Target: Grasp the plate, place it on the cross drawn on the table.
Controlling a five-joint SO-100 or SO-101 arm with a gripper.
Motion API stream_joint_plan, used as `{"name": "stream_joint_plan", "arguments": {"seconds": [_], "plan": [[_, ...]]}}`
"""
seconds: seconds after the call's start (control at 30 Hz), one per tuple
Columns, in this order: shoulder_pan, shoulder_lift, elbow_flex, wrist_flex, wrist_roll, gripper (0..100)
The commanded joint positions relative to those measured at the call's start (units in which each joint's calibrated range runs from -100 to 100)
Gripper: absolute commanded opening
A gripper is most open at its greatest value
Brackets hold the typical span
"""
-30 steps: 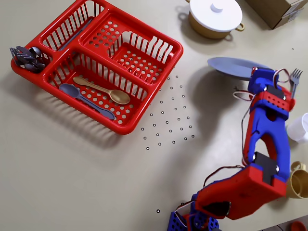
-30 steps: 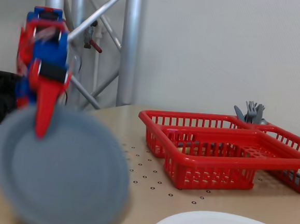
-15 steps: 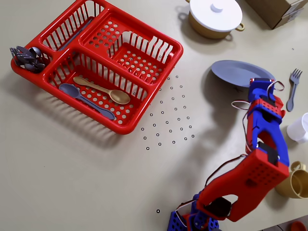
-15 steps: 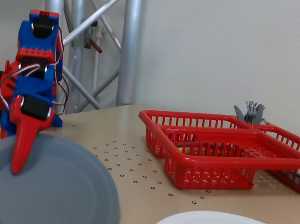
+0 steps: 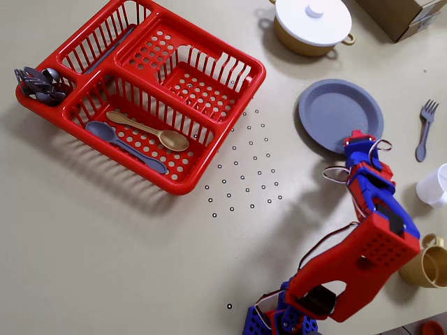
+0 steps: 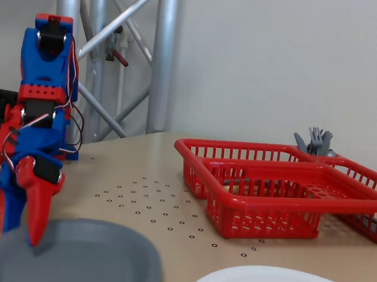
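Observation:
The blue-grey plate (image 5: 335,112) lies flat on the beige table (image 5: 105,244), right of the black dot cluster. In the fixed view the plate (image 6: 81,260) rests at the lower left. My red and blue gripper (image 5: 357,140) points down at the plate's near rim. In the fixed view the gripper (image 6: 18,232) stands with its fingers spread, one red finger (image 6: 37,217) over the plate's inside and the other just outside the rim. It looks open. I cannot make out the cross in either view.
A red dish rack (image 5: 140,84) with spoons fills the upper left. A pot with a white lid (image 5: 313,21) and a cardboard box (image 5: 405,14) sit at the top. A grey fork (image 5: 423,129), white cup (image 5: 434,185) and yellow mug (image 5: 427,262) line the right edge.
The plate came down from a tilted, lifted hold to lie flat on the table. The gripper lowered with it, drew back toward the arm's base, and its fingers spread apart.

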Motion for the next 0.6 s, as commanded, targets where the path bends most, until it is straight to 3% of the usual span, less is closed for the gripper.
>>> {"name": "stream_joint_plan", "arguments": {"seconds": [0.0, 0.33, 0.57], "plan": [[0.4, -3.9, 2.5, -1.7, 1.3, 22], [-3.1, -23.9, 24.4, -4.0, 1.1, 23], [-13.8, -42.7, 35.6, -4.0, -6.7, 16]]}}
